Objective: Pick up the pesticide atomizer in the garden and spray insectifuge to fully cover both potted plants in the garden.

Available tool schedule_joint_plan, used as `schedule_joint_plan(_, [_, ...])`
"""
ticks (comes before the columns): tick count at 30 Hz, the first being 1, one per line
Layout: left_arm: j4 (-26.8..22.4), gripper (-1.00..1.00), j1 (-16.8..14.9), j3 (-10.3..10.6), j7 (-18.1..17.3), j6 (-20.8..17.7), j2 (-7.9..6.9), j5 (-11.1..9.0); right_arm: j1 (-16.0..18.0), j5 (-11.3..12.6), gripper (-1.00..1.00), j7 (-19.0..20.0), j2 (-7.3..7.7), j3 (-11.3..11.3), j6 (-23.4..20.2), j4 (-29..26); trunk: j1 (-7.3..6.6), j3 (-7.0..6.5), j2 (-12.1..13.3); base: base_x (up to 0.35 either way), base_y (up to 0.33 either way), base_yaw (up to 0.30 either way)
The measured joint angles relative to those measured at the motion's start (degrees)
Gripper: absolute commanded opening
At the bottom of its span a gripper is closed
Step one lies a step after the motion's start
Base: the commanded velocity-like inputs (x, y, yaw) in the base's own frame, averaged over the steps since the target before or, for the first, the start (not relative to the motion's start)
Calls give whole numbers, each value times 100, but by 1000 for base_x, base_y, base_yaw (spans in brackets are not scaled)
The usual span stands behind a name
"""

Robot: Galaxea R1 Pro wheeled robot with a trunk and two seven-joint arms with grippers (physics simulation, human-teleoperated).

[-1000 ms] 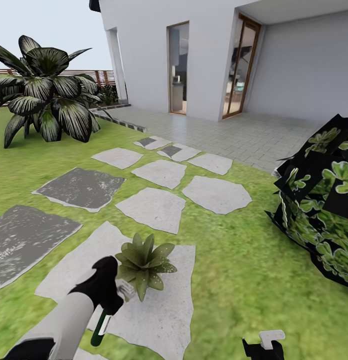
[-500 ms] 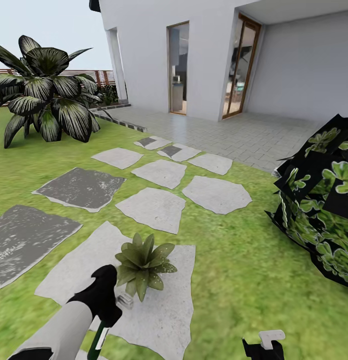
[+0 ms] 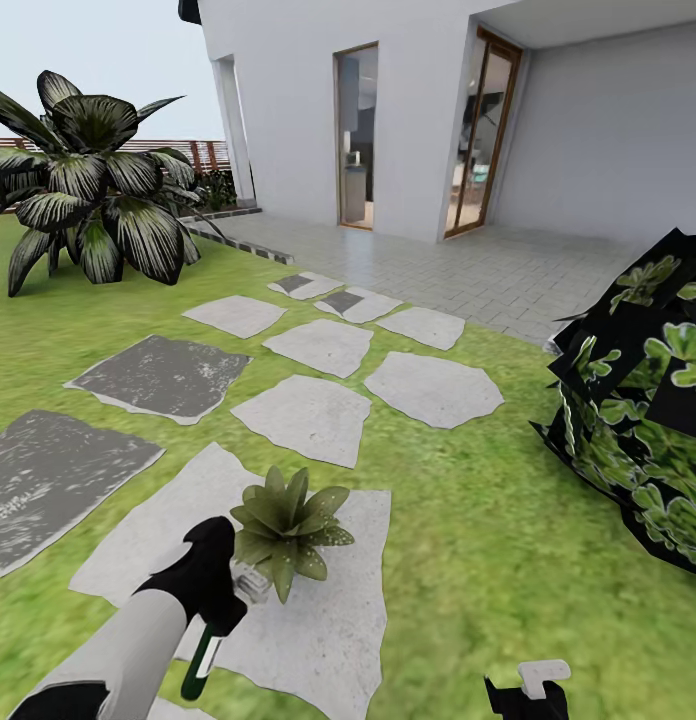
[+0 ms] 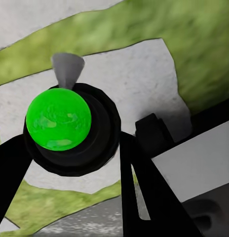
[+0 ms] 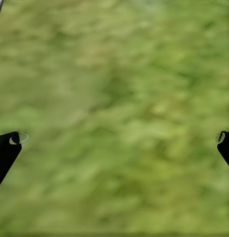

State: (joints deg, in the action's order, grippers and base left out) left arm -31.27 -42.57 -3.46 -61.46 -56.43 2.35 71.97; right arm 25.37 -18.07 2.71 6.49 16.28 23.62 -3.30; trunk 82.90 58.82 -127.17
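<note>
One potted plant (image 3: 286, 522), a small rosette of pointed green leaves, stands on a pale stepping slab (image 3: 328, 620) in the garden lawn. Just to its left, my left gripper (image 3: 218, 598) is shut on the pesticide atomizer (image 3: 200, 662), a green bottle with a black collar. The atomizer's grey nozzle (image 3: 251, 582) has no leaves close to it. In the left wrist view the atomizer (image 4: 58, 124) sits between the black fingers (image 4: 139, 182), its grey nozzle (image 4: 67, 69) over the slab. My right gripper (image 3: 528, 692) hangs open low over grass; its fingertips (image 5: 8, 143) are spread wide.
A big dark-leaved bush (image 3: 638, 420) stands close on the right. Another large dark plant (image 3: 98, 190) grows at the back left before a brown fence (image 3: 203, 150). Grey stepping slabs (image 3: 308, 415) lead to a paved terrace (image 3: 458, 265) and the white house.
My left arm dipped with the atomizer half a second ago and has risen back, gripper still by the plant. The right gripper and camera have not moved.
</note>
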Motion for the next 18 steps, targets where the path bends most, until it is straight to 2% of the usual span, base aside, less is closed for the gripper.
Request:
schedule_joint_plan(3, [43,-100,4,2,15,1,-4,1,0,4,100,-5,0,2,0,-6,0,0,0,-34,2,0])
schedule_joint_plan(8, [68,-100,5,0,27,-5,1,1,0,14,100,-8,0,2,-1,-9,3,0,0,-247,85,-43])
schedule_joint_plan(18, [27,-100,4,-4,30,-12,15,-6,-2,13,100,-8,-1,2,-1,-10,0,0,0,-23,285,-285])
